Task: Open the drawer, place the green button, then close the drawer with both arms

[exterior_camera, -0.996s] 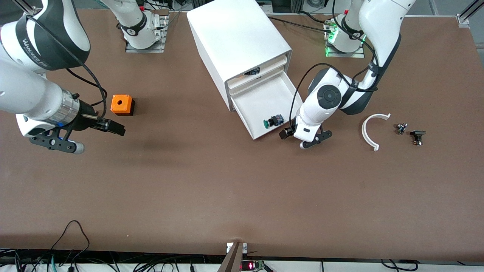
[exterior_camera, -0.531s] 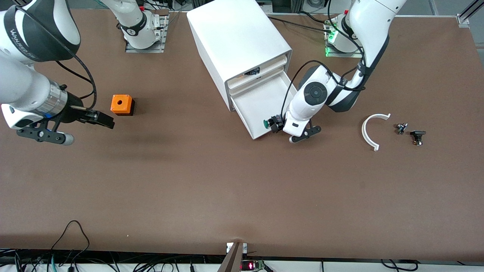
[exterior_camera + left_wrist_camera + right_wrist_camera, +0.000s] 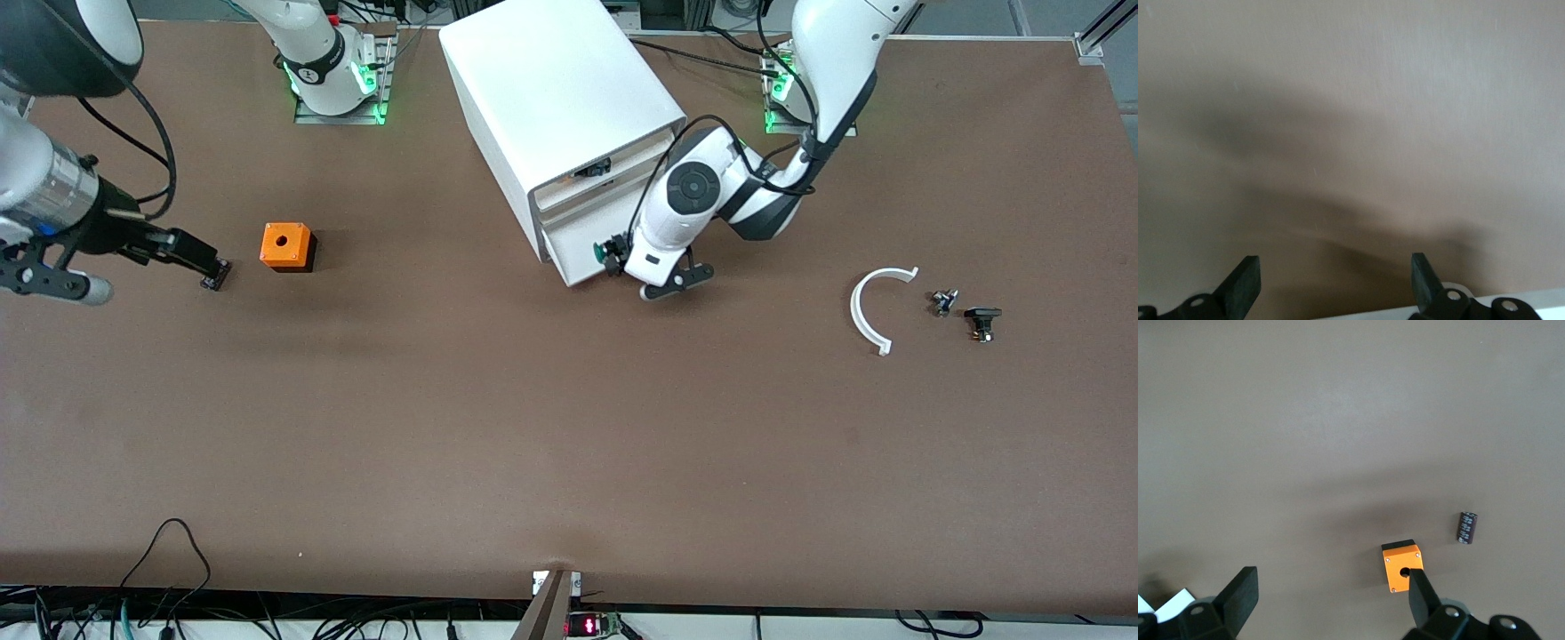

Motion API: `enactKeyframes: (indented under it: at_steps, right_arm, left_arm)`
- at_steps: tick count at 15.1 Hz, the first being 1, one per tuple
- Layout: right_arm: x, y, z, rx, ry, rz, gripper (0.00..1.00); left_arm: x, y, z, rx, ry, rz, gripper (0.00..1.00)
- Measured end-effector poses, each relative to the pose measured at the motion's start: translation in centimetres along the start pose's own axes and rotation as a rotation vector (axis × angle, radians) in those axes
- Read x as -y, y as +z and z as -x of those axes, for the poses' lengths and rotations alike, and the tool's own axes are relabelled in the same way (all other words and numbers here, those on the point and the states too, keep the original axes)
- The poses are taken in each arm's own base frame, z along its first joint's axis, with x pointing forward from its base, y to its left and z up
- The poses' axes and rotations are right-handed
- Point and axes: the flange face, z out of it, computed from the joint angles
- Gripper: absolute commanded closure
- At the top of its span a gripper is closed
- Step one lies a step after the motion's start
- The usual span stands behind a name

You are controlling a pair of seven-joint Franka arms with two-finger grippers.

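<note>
The white cabinet (image 3: 560,98) stands at the table's back middle. Its lowest drawer (image 3: 580,260) sticks out only a little. The button (image 3: 609,253), with its green cap, lies in the drawer's still-open part, next to the front. My left gripper (image 3: 622,256) is low at the drawer's front corner, its jaws wide open and empty. The left wrist view shows its gripper (image 3: 1335,283) over bare table with a white edge (image 3: 1405,311) between its fingers. My right gripper (image 3: 206,265) is open and empty over the table beside the orange cube (image 3: 286,246).
The right wrist view shows its gripper (image 3: 1331,600), the orange cube (image 3: 1403,567) and a small black cylinder (image 3: 1467,527). A white curved piece (image 3: 876,307) and two small dark parts (image 3: 944,302) (image 3: 982,322) lie toward the left arm's end.
The left gripper has moved toward the cabinet and the drawer has slid in most of the way, carrying the button. The right arm has drawn back toward its end of the table.
</note>
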Motion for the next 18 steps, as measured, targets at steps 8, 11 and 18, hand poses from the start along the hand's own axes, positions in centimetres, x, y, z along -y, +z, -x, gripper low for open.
enactKeyframes:
  at_steps: [8, 11, 18]
  right_arm:
    - [-1.0, -2.8, 3.7, -0.028, -0.024, -0.012, 0.00]
    - [-0.7, -2.4, 3.7, -0.023, -0.029, -0.010, 0.00]
    - [-0.8, -2.2, 3.2, -0.020, -0.060, -0.008, 0.00]
  left_arm:
    - [-1.6, 0.5, 5.1, 0.038, 0.000, -0.002, 0.01]
    - [-2.0, 0.6, 6.4, 0.047, -0.001, -0.003, 0.01]
    - [-2.0, -0.8, 5.6, 0.033, -0.003, 0.002, 0.00]
